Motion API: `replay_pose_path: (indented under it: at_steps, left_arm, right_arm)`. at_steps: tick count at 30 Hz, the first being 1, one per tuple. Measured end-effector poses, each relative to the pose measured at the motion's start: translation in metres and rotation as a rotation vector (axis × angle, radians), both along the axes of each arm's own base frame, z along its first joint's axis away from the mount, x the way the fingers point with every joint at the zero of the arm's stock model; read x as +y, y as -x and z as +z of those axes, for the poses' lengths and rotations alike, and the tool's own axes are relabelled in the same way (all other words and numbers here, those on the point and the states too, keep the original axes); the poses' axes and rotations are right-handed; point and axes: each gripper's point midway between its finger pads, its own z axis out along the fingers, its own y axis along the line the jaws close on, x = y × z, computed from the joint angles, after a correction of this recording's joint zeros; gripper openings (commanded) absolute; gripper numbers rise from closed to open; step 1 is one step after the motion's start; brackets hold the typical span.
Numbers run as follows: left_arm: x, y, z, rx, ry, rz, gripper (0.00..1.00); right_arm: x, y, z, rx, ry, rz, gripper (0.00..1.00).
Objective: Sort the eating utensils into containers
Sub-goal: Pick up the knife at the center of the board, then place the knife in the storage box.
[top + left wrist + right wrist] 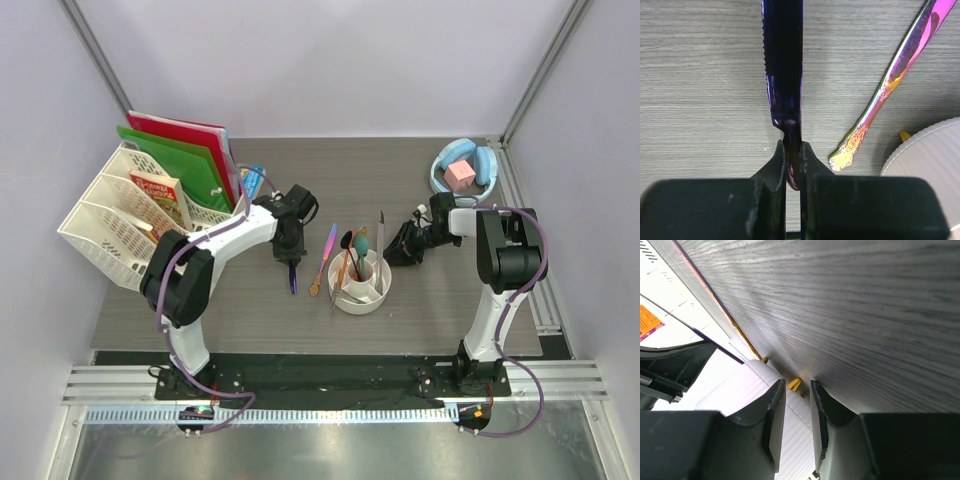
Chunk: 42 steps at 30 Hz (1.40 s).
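Left wrist — dark blue knife (784, 65) clamped between the jaws, blade outward.

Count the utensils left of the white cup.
2: the dark blue knife, gripped by the left gripper, and the iridescent piece lying on the table between that knife and the cup. The left arm may hide others.

Probably a robotics lab test cell: plain pale walls (330, 60) and slanted aluminium posts (543, 70) enclose a grey wood-grain counter (420, 200). Two white-and-black robot arms (230, 235) are bolted to a black base plate (330, 372) along the frame's bottom.
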Motion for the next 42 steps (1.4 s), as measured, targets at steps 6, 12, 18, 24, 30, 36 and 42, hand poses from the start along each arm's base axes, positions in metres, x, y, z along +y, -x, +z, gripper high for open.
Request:
replay_pose_path:
  at_steps: [6, 12, 18, 24, 30, 36, 42]
  left_arm:
    - [0.001, -0.002, 0.006, -0.02, -0.002, -0.018, 0.0]
    - [-0.004, -0.01, 0.045, -0.113, 0.059, -0.033, 0.0]
    - [-0.009, -0.024, 0.128, -0.314, 0.169, -0.028, 0.0]
    - [-0.004, -0.024, 0.192, -0.445, 0.234, -0.02, 0.0]
    - [-0.023, -0.02, 0.226, -0.508, 0.284, -0.084, 0.0]
    - [-0.074, 0.002, 0.229, -0.495, 0.335, -0.234, 0.0]
    - [-0.12, 0.01, 0.218, -0.465, 0.348, -0.338, 0.0]
  right_arm:
    - [0.0, 0.0, 0.0, 0.0, 0.0, 0.0, 0.29]
    - [0.007, 0.004, -0.001, -0.006, 0.002, 0.001, 0.28]
    - [0.038, 0.019, -0.001, -0.006, -0.01, 0.018, 0.29]
    - [0.052, 0.018, 0.0, -0.004, -0.009, -0.011, 0.29]
    - [0.062, 0.016, 0.0, -0.011, -0.018, -0.059, 0.29]
    - [0.066, 0.012, 0.0, -0.026, -0.027, -0.09, 0.29]
    - [0.067, 0.011, 0.0, -0.025, -0.027, -0.099, 0.29]
